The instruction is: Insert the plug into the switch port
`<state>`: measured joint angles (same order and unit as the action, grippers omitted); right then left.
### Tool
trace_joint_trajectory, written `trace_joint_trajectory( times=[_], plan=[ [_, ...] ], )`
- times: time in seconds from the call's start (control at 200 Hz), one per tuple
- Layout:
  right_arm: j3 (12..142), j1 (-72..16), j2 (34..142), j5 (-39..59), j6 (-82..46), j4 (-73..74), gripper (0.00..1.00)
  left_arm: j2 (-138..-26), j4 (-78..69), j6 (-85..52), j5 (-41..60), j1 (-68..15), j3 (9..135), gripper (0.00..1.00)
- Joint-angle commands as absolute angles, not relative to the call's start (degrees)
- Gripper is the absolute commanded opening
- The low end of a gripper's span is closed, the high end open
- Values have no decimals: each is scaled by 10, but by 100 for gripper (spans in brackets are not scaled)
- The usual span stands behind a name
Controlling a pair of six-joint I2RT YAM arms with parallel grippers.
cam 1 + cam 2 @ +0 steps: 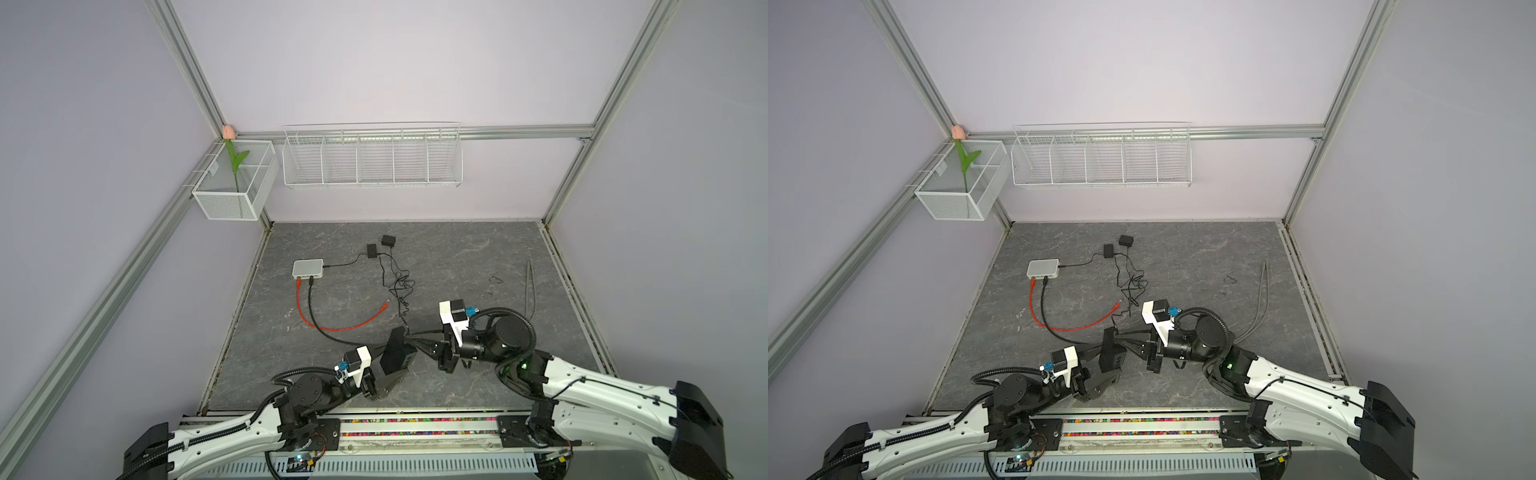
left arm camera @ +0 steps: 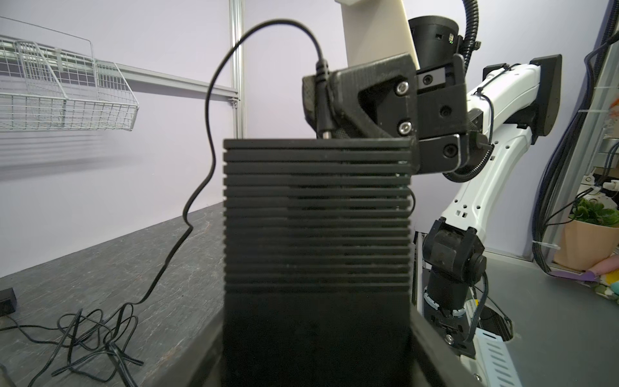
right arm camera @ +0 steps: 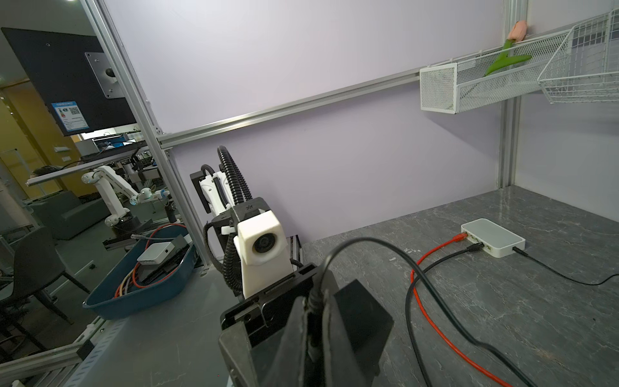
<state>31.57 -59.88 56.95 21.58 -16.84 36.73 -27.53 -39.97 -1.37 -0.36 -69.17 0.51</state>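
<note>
1. Black barrel plug on a thin cord. It is pinched in the clenched right claw, with its tip bare at the edge of the ribbed box; contact cannot be told.
2. The ribbed box is black, grasped across its sides by the left claw, near the front of the worktop.
3. The thin cord arches off the plug and ends in a tangle mid-worktop.
4. White switch, far left of the worktop, with a red cable and a black cable plugged in.
</note>
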Motion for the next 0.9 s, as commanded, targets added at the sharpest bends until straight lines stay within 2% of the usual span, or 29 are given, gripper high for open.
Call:
trace_joint_trajectory(
  times=[0.0,0.49,0.895],
  plan=[
    [315,-609,588,208,-149,280,9,-255,-504,-19,-3,-694,23,0],
    [321,-624,597,146,-124,209,9,-223,-500,-11,-17,-694,33,0],
    [330,-628,602,151,-120,193,9,-218,-477,2,-15,-694,53,0]
  ],
)
